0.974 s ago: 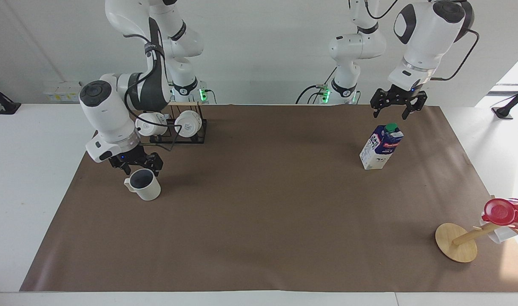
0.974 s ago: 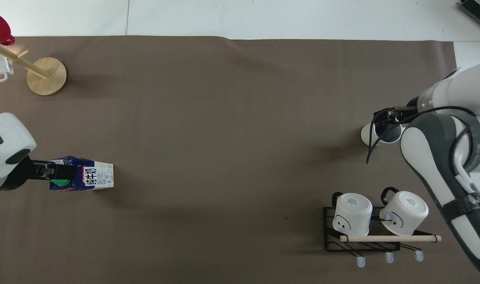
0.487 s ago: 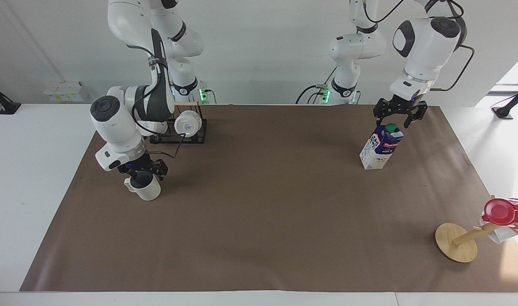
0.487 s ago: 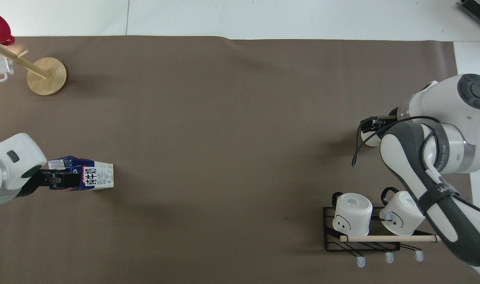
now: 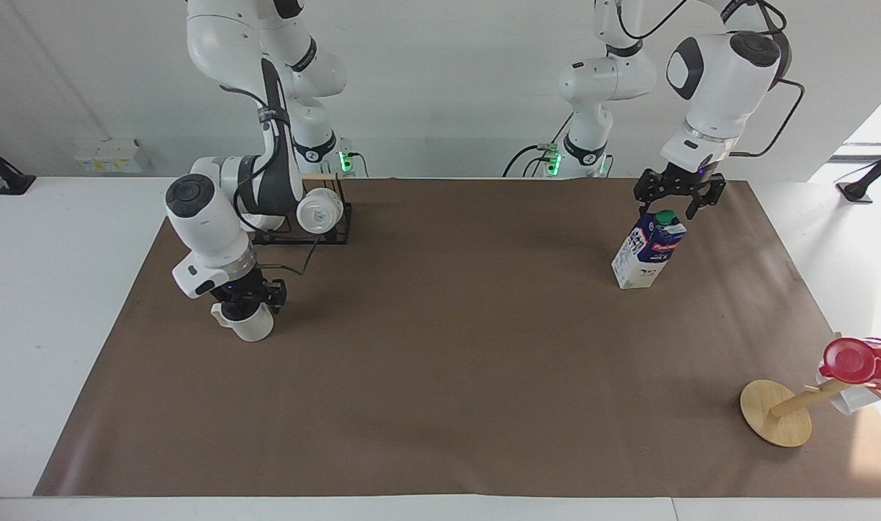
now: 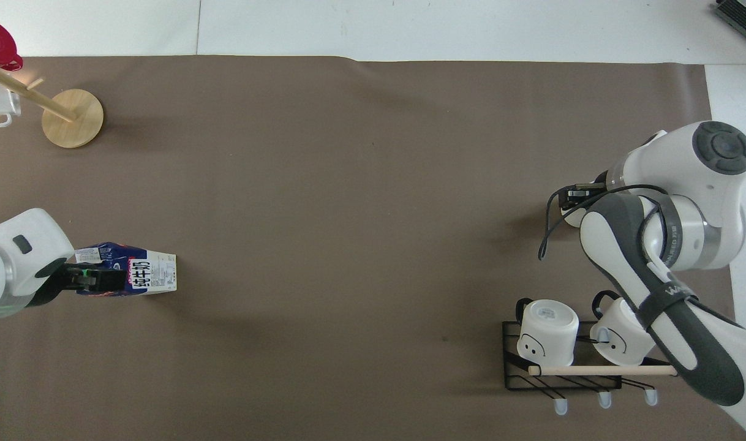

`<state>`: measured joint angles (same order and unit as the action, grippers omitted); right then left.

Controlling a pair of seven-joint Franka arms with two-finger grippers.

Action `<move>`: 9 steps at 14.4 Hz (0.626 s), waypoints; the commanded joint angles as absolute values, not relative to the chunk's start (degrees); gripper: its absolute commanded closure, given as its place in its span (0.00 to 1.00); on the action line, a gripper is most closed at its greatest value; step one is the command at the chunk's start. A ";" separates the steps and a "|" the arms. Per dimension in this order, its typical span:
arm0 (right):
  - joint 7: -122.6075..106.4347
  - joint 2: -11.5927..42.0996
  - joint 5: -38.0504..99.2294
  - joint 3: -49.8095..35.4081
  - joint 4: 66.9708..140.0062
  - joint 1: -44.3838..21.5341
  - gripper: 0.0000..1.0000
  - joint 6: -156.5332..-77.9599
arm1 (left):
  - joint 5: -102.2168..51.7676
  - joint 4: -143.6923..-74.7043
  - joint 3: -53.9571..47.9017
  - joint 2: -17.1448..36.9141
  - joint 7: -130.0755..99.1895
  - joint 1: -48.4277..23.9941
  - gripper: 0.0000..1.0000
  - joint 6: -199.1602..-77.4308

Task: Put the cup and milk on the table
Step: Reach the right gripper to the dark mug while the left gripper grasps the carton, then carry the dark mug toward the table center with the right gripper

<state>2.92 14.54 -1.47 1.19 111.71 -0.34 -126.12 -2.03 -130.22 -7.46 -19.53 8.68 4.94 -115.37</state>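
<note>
- Standing upright on the brown mat of the desk, both the cup and the milk look untouched by any transfer; judged so, both grasps are only beginning.
- Right end effector sits down at the cup's rim, toward the right arm's end; whether it is clenched, I cannot tell.
- Left end effector hangs spread wide at the milk's green cap, toward the left arm's end, gripping nothing.

cup rim hidden by right gripper, red cup cut off
</note>
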 commanded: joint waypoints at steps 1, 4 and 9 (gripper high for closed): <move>1.93 14.33 -1.58 1.14 112.24 -0.18 1.00 -126.65 | -2.11 -132.10 -7.73 -21.10 9.67 5.62 0.00 -116.98; 2.20 14.15 -1.58 1.14 111.36 -0.35 1.00 -126.48 | -2.11 -132.19 -7.73 -20.83 9.67 5.62 0.00 -117.51; 2.55 13.80 -1.49 0.35 106.97 -4.29 1.00 -125.16 | -2.11 -136.74 -7.73 -20.22 9.67 5.71 0.00 -123.91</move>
<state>2.92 14.21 -1.48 0.44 109.00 -1.80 -126.14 -2.03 -132.48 -7.46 -19.44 8.69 4.95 -119.01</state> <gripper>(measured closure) 0.956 0.000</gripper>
